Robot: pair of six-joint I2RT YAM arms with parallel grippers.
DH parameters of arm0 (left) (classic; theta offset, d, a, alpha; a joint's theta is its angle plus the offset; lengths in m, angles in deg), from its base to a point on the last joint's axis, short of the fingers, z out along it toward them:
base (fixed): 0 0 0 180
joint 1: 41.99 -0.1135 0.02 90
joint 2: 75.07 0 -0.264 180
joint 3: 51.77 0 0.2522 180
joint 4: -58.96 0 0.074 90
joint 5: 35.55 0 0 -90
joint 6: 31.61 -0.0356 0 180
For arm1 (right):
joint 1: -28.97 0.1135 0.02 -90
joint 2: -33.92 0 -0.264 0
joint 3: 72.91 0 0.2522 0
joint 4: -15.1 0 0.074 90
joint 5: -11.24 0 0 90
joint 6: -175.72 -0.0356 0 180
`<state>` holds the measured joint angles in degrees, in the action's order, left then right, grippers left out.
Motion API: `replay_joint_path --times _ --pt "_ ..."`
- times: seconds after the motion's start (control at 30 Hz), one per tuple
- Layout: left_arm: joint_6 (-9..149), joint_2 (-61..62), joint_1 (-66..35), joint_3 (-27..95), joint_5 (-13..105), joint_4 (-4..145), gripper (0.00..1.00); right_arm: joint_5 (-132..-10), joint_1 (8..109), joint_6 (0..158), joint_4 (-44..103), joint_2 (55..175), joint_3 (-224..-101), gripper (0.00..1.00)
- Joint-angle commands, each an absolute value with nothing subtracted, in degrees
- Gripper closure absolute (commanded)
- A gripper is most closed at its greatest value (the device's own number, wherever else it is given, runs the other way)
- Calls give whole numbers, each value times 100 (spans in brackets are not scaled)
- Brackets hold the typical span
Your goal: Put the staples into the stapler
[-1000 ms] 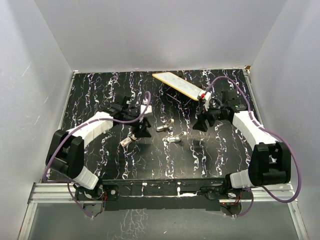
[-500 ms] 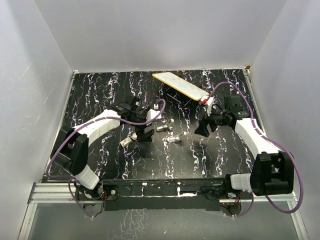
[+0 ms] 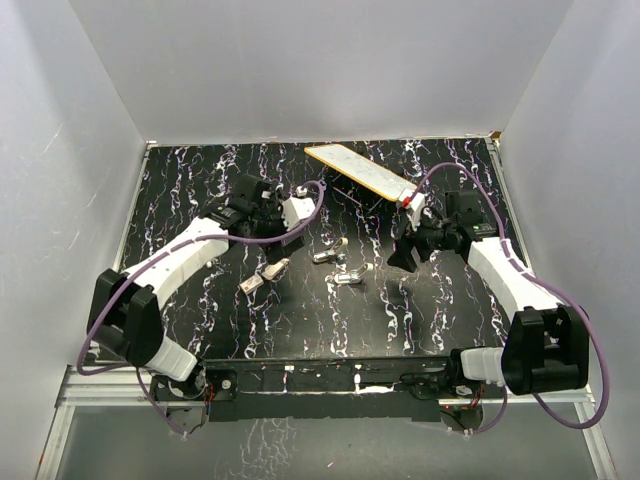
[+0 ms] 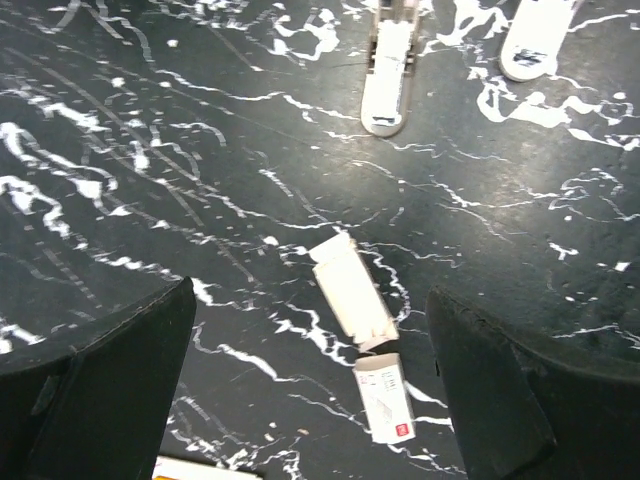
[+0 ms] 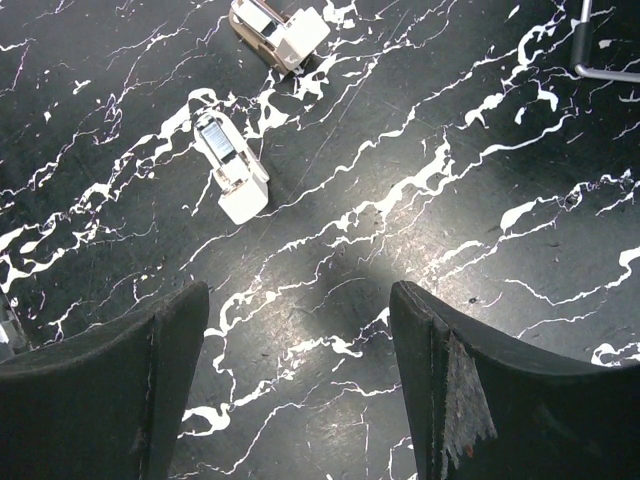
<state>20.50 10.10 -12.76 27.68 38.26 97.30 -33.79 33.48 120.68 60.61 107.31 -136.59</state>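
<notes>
Two whitish-silver staplers lie mid-table, one at the centre and one just nearer. They show at the top of the left wrist view (image 4: pixel 388 75) and at the upper left of the right wrist view (image 5: pixel 232 165). A small white staple box (image 3: pixel 263 278) lies left of them, its inner tray (image 4: pixel 350 295) pulled out of its sleeve (image 4: pixel 385 412). My left gripper (image 3: pixel 288 228) is open and empty, above and behind the box (image 4: pixel 310 400). My right gripper (image 3: pixel 403 257) is open and empty over bare table right of the staplers (image 5: pixel 300 390).
A long flat board with yellow edges (image 3: pixel 360 172) lies propped at the back centre, near my right wrist. A thin metal wire (image 5: pixel 605 60) shows at the right wrist view's upper right corner. White walls enclose the black marbled table (image 3: pixel 200 180).
My left gripper has pulled back and up from over the staple box, which now lies uncovered. My right gripper has shifted slightly toward the near side.
</notes>
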Motion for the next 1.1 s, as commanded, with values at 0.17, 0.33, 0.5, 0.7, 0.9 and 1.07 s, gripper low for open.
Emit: replay_joint_path --times 0.17,0.33,0.5,0.7,0.9,1.07 --pt "1799 1489 -954 2263 2028 9160 10 -3386 3624 12393 5611 10988 -13475 32" --pt "1702 1997 -686 2078 1666 8488 19 -3494 3949 12190 5553 11319 -13499 37" --pt "1885 2341 -427 1942 1735 7656 26 -3527 4172 11770 5429 11707 -13634 42" --pt "2216 2622 -302 1793 1872 6915 31 -3450 4205 11563 5438 12142 -13802 46" --pt "2297 2870 -174 1729 1982 6547 35 -3257 4275 11459 5404 12339 -13890 51" --pt "2319 2987 -81 1692 2086 6374 38 -3157 4301 11489 5417 12370 -13947 54"
